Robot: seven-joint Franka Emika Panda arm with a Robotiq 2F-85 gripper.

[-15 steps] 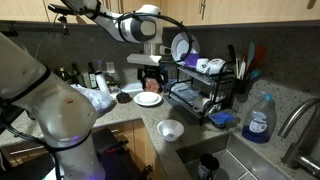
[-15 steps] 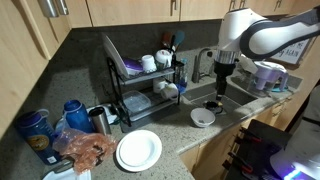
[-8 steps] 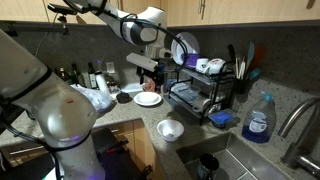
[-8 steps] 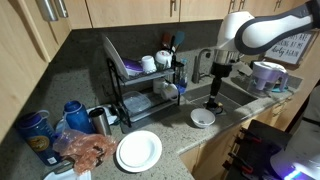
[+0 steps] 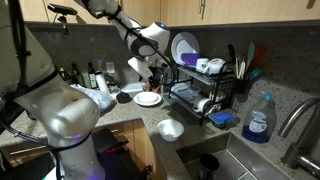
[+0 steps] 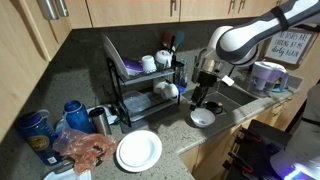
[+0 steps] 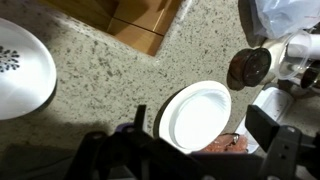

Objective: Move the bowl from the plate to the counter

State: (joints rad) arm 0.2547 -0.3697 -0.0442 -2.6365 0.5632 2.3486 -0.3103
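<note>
Step in hand: approach, before the grasp. The bowl [image 5: 148,97] sits on the plate [image 6: 118,153]; not yet lifted.

Layout, left to right in an exterior view:
- dark dish [image 5: 127,97]
- just beside it, the plate carrying the bowl
- a deeper bowl [image 5: 170,129]
- the dish rack [image 5: 200,95]

The plate and bowl lie near the front edge of the tabletop [image 7: 110,75], just beside its inner corner. The deeper bowl lies across that corner, also near the front edge.

The tool [image 5: 152,72] hangs above the tabletop, well clear of the bowl, no contact. Its fingers are spread wide with nothing held. In the wrist view the bowl shows low and central, between the two dark finger outlines. In an exterior view the tool [image 6: 205,95] reads closer to the deeper bowl [image 6: 203,117], so I cannot tell how squarely it stands over the target.

Next move, as a judgement:
- centre over one side of the bowl's rim
- descend with one finger inside and one outside, then close on the rim
- lift straight up so the plate does not drag
- set down on bare tabletop

The rim looks shallow, so the pinch has little depth to work with.
</note>
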